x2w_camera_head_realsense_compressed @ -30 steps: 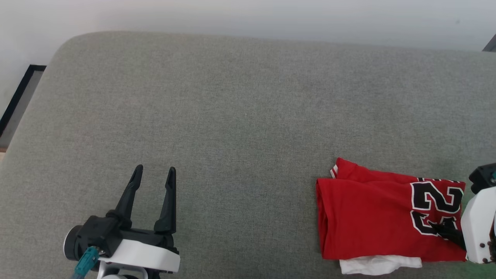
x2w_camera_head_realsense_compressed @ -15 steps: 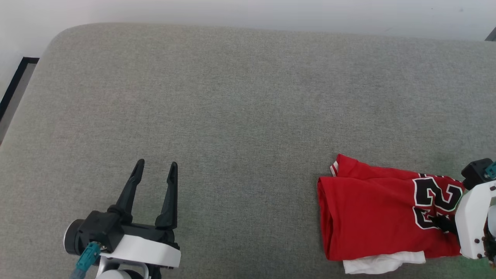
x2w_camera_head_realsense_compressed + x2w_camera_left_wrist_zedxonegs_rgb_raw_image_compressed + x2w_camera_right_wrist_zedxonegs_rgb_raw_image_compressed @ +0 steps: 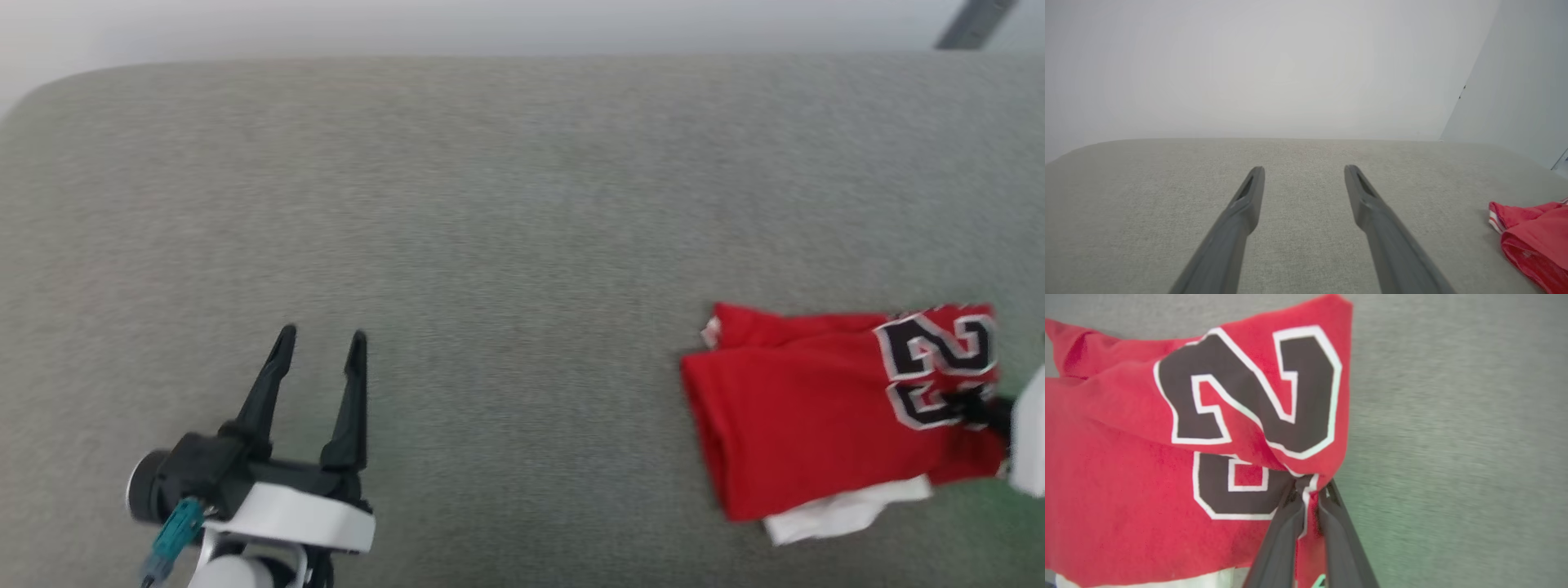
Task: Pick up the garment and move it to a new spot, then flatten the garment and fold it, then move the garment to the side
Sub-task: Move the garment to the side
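Broad grey padded surface of woven fabric [image 3: 506, 204] under and ahead of the left fingers [image 3: 1237, 228], running past both tips to a rounded far edge. Plain pale wall [image 3: 1274, 69] beyond that edge, straight ahead of the tips. Greyer wall panel [image 3: 1527, 81] up and right of them, meeting the first at a slanted corner. Same fabric right of the right fingers [image 3: 1280, 543], blurred, faintly green.

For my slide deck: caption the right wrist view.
Right gripper pinching a bunched edge of the red numbered jersey, grey upholstery beside it.
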`<state>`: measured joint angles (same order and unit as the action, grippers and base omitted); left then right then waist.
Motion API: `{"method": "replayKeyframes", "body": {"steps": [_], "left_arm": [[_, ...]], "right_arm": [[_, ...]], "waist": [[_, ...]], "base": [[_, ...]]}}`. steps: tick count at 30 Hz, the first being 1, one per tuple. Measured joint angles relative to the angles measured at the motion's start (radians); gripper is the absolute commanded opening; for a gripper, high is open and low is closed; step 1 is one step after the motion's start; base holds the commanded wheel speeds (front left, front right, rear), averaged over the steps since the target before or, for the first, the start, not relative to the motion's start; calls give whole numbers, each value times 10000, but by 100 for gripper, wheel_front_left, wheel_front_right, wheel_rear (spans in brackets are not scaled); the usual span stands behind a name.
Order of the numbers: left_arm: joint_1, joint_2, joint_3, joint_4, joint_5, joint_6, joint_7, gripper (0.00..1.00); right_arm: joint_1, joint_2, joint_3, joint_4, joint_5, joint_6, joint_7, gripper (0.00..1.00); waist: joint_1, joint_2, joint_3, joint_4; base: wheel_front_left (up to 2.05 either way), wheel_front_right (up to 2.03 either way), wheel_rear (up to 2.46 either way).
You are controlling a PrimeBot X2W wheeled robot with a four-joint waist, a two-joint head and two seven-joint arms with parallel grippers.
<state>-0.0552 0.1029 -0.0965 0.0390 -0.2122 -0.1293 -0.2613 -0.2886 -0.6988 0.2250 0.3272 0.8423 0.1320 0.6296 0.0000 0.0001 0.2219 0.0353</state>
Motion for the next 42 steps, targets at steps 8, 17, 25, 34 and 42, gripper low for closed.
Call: {"method": "replayKeyframes", "body": {"steps": [8,17,25,34,42], "left_arm": [[-1460,433,-978,161,15,0,0,100],[-3992,982,-1964,198,-153,0,-2,100],[-6004,1198,-2798,385,-180,0,0,100],[-7175,1340,-3250,468,-153,0,-2,100],[-7299,1486,-3269,428,-151,0,0,100]], "right_arm": [[-204,-604,-1285,470,-75,-4,-924,0],[-1457,-993,-2261,2031,-961,-10,-2178,0],[-3150,-1062,-2961,4159,-1831,-10,-3720,0],[-4931,-723,-2987,6594,-2849,-10,-5160,0],[-5987,-236,-2780,8324,-3737,-10,-6107,0]], "waist": [[0,0,488,-1047],[0,0,1641,-1948],[0,0,2861,-2257],[0,-1,3750,-2226],[0,0,3896,-2129]], "base": [[0,0,0],[0,0,0],[0,0,0],[0,0,0],[0,0,0]]}}
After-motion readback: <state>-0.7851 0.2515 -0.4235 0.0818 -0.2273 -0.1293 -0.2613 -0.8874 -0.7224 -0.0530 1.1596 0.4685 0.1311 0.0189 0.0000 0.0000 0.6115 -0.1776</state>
